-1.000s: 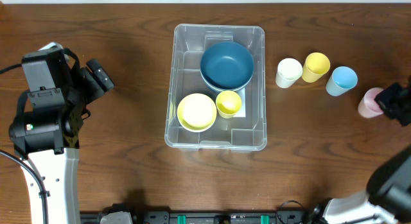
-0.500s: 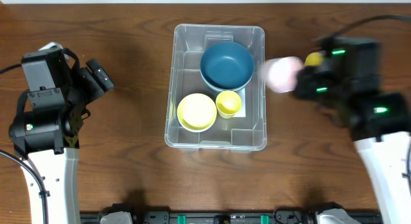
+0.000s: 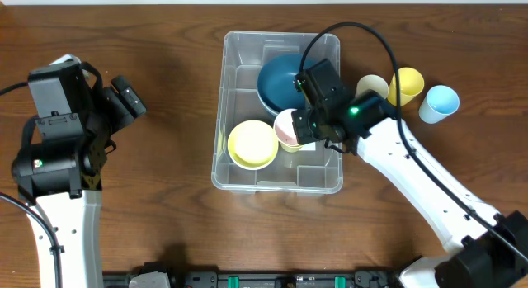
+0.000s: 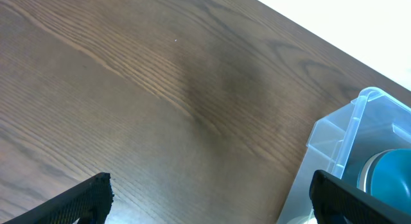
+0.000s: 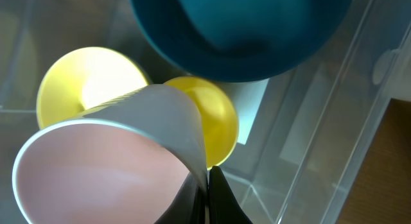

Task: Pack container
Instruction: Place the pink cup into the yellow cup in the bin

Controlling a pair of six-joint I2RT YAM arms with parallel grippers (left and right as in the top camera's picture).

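The clear container [image 3: 239,42] stands mid-table and holds a blue bowl [image 3: 279,82] and a yellow bowl [image 3: 252,144]. My right gripper [image 3: 307,129] is shut on the rim of a pink cup [image 3: 286,127] and holds it inside the container, over a yellow cup that the overhead view partly shows. In the right wrist view the gripper [image 5: 207,179] pinches the pink cup [image 5: 96,166] above the yellow cup [image 5: 215,121], with the blue bowl [image 5: 237,31] and the yellow bowl [image 5: 90,73] behind. My left gripper [image 3: 125,96] is open and empty at the left, and its wrist view shows the container's corner [image 4: 359,121].
A white cup [image 3: 373,85], a yellow cup [image 3: 407,84] and a light blue cup [image 3: 438,103] stand on the wooden table to the right of the container. The right arm's cable arcs over the container's far right corner.
My right gripper has carried the pink cup leftward from the table's right edge into the container, over the yellow cup. The left arm has not moved.
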